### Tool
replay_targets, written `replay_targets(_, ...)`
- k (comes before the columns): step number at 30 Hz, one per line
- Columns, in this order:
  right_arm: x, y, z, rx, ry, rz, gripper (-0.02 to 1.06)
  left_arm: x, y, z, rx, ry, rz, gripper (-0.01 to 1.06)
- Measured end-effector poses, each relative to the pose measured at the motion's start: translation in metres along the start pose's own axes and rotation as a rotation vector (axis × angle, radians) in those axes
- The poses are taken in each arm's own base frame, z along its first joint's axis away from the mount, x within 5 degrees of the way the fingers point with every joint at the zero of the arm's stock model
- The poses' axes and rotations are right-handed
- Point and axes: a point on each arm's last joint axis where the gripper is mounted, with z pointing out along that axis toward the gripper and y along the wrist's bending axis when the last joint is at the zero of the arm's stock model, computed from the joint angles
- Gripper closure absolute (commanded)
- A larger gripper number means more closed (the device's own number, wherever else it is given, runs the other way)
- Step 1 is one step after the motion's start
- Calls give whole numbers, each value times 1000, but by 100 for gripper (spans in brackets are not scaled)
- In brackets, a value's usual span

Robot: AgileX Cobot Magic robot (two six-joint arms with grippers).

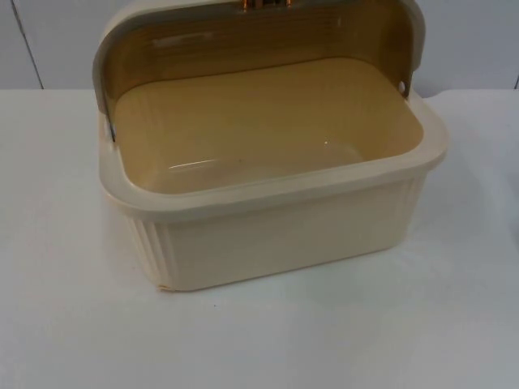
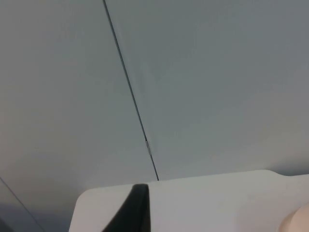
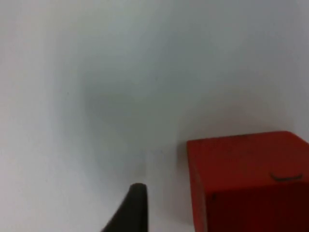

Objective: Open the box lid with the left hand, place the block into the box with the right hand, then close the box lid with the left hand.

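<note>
Cream box (image 1: 276, 235) stands on white table (image 1: 73, 324), lid (image 1: 243, 40) raised. Right gripper (image 3: 136, 209) near red block (image 3: 246, 179); left gripper (image 2: 137, 208) faces partition wall (image 2: 217, 87); grip states cannot be told.

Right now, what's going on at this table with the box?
The cream box sits on the white table with its lid swung up and back, and its inside holds nothing yet. The right hand hovers over the table next to the red block, which is not gripped. The left hand faces the grey partition wall near the table's edge.
</note>
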Motion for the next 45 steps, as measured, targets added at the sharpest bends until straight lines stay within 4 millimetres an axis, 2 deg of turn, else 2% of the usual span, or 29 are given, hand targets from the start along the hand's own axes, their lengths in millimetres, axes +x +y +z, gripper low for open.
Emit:
replay_targets(4,4,0,6,-1,23,-3,55,0,0,0,0,0,0,0)
replay_targets(6,5,1,10,-2,37,-3,69,0,0,0,0,0,0,0)
replay_targets(7,6,1,13,-2,50,-2,69,0,0,0,0,0,0,0)
replay_targets(11,7,1,15,-2,60,25,94,0,0,0,0,0,0,0)
replay_targets(12,7,1,15,-2,62,33,94,0,0,0,0,0,0,0)
replay_targets(14,7,1,15,-1,62,46,104,0,0,0,0,0,0,0)
replay_targets(19,7,1,15,-1,66,53,105,0,0,0,0,0,0,0)
replay_targets(26,6,0,1,1,44,62,105,0,0,0,-1,-4,2,0)
replay_targets(30,-13,-3,-41,5,-88,69,105,-1,0,0,0,-8,2,0)
replay_targets(31,-13,-3,-41,5,-88,69,105,-1,0,0,0,-8,2,0)
replay_targets(37,-55,-10,-133,14,-366,85,105,-2,1,-5,-1,-26,0,0)
replay_targets(38,-55,-10,-133,14,-366,85,105,-2,1,-5,-1,-26,0,0)
replay_targets(39,-57,-10,-141,12,-388,88,105,-2,1,-6,-1,-28,-1,0)
replay_targets(42,-67,-12,-187,1,-505,104,105,-4,2,-10,-3,-42,-1,0)
replay_targets(43,-69,-13,-208,-1,-558,108,105,-4,2,-12,-4,-47,-2,0)
replay_targets(44,-69,-13,-208,-1,-558,108,105,-4,2,-12,-4,-47,-2,0)
replay_targets(45,-70,-14,-223,0,-602,110,105,-4,2,-13,-4,-49,-2,0)
